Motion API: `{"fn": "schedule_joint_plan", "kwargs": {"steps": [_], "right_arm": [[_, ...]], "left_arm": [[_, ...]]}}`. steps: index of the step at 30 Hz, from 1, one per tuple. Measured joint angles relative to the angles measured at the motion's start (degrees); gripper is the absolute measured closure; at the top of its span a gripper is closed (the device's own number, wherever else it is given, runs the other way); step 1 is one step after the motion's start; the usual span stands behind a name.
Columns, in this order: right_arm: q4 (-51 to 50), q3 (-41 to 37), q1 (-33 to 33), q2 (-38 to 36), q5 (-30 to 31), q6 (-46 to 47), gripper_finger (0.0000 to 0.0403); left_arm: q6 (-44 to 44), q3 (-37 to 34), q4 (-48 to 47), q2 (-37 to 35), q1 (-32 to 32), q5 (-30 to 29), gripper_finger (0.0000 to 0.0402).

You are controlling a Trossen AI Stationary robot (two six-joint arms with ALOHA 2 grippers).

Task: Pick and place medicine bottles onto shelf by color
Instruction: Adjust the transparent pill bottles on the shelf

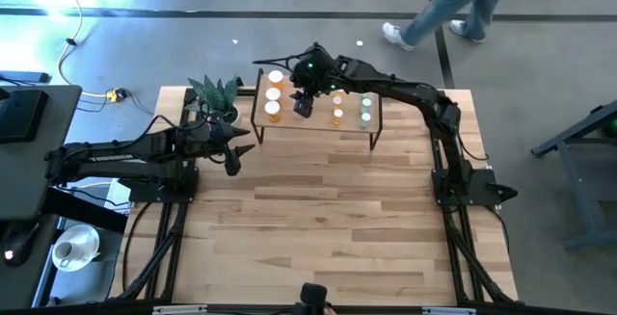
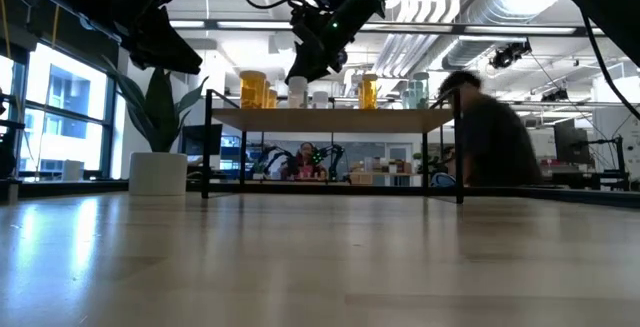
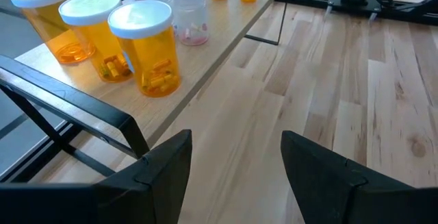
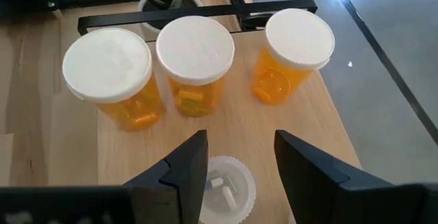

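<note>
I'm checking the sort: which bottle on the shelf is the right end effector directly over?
The clear bottle with white pills, seen between the right end effector's open fingers. The three large orange bottles stand in a row beyond it.

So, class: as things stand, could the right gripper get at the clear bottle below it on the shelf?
Probably yes. The right gripper hangs open right above the clear bottle, and the three orange bottles stand clear behind it on the shelf.

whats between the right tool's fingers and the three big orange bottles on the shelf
Only bare shelf board, in the right wrist view. The right tool hangs open over a small clear bottle, apart from the orange bottles.
</note>
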Motion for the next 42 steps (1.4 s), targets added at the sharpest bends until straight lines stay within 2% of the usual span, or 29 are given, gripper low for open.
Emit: {"fn": "schedule_joint_plan", "kwargs": {"steps": [4, 11, 30, 42], "right_arm": [[-1.16, 0.0, 0.0, -0.62, 0.06, 0.01, 0.024], [-5.11, 0.0, -0.1, -1.99, 3.64, 0.55, 0.024], [-5.72, 1.17, 0.5, -2.98, 4.33, 1.9, 0.024], [-5.75, 3.76, 4.57, -2.64, 3.63, 0.96, 0.024]], "left_arm": [[0.01, 0.0, -0.02, 0.0, 0.0, 0.02, 0.0188], [0.04, 0.0, -0.55, 0.07, 0.0, 0.02, 0.0188], [-0.42, 0.0, -1.69, 0.07, 0.0, -0.03, 0.0188], [-0.42, 0.0, -1.68, 0.08, 0.0, -0.06, 0.0188]]}}
